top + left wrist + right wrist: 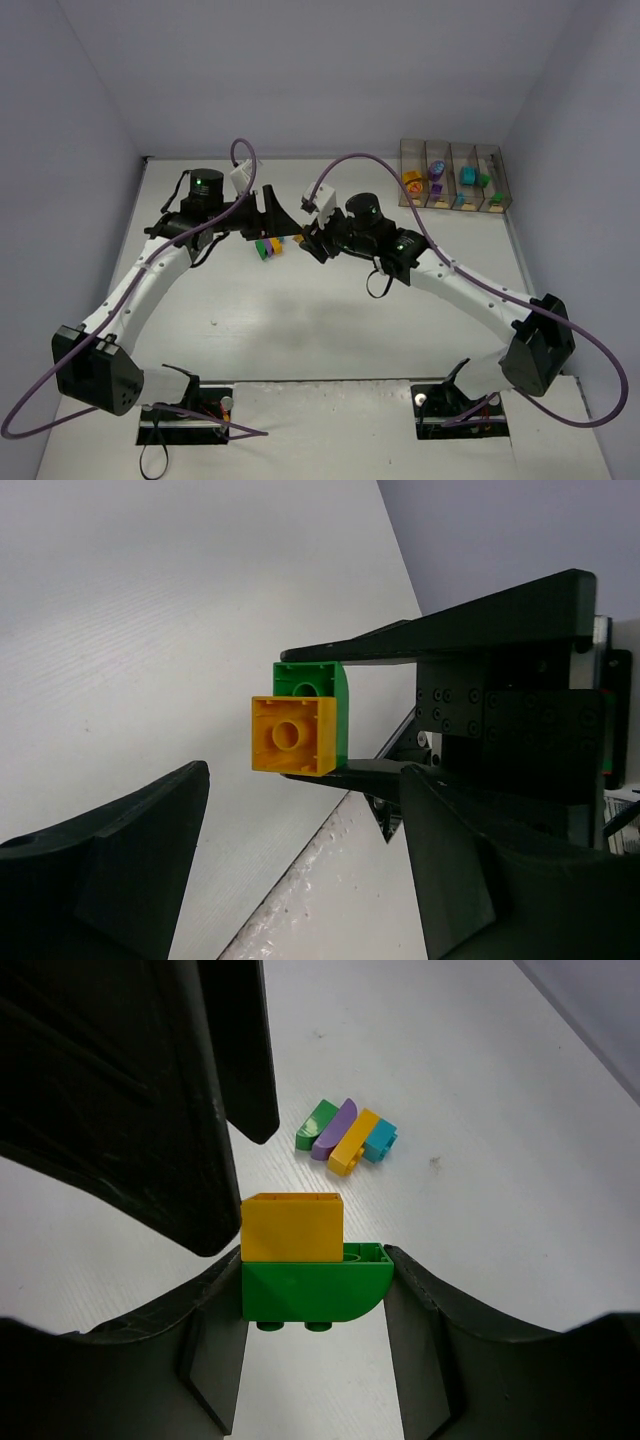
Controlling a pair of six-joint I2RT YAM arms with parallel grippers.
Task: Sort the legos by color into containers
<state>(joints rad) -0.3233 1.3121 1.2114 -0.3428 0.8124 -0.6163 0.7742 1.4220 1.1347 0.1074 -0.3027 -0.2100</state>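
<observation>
Left gripper spread open; right gripper clamped on a joined brick pair.
The left gripper's fingers stand apart, with the pair at their 12 o'clock in its wrist view. A loose row of bricks (green, purple, yellow, teal) lies on the table at its 7 o'clock. The right gripper pinches the rounded green brick, which carries the yellow brick. The containers stand well apart at its 2 o'clock.
</observation>
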